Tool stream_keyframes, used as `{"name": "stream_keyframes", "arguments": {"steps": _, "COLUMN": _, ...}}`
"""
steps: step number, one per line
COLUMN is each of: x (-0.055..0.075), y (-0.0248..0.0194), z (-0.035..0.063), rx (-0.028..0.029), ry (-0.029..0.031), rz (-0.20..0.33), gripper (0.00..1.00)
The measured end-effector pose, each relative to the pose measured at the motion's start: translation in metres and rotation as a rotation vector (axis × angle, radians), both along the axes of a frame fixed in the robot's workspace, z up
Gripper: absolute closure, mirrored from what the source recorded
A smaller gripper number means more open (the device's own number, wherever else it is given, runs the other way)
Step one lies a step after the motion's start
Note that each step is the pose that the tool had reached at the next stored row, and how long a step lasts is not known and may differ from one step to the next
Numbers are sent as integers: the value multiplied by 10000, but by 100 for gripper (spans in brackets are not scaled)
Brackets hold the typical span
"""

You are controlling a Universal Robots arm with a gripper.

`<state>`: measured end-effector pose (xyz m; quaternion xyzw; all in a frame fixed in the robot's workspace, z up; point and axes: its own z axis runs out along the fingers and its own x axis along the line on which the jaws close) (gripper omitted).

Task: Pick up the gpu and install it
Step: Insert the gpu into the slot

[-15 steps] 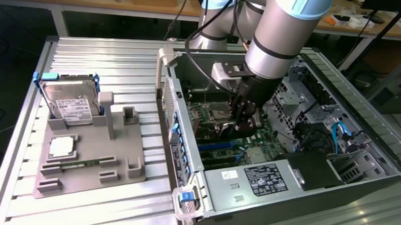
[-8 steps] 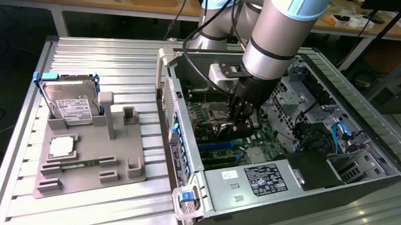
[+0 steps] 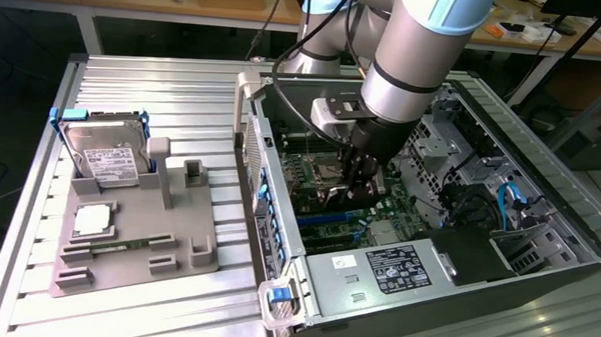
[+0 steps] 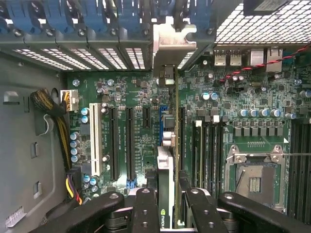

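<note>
The gripper [image 4: 165,196] is seen pinched on the gpu [image 4: 165,167], which is held edge-on over the motherboard [image 4: 131,82] inside the case [image 3: 278,235]. If it's carried a bit crooked, the slot could be missed or the bracket [image 4: 170,46] jammed on the rear wall, imo.

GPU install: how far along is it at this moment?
Done: the gpu is picked up, clamped between the fingers inside the open computer case. In hand: it hangs edge-on over the expansion slots of the motherboard, with its silver bracket up against the rear slot covers. Left: seating and release. Whether its edge has entered a slot cannot be told.
</note>
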<state>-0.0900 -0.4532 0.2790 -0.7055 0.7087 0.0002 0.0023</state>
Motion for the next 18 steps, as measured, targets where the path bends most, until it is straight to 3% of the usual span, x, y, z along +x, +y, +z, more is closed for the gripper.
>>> {"name": "stream_keyframes", "arguments": {"steps": 6, "x": -66, "y": 0, "z": -15, "rx": -1, "ry": -7, "rz": 1, "gripper": 73}}
{"name": "stream_keyframes", "arguments": {"steps": 18, "x": -80, "y": -29, "z": -54, "rx": -2, "ry": -6, "rz": 0, "gripper": 73}}
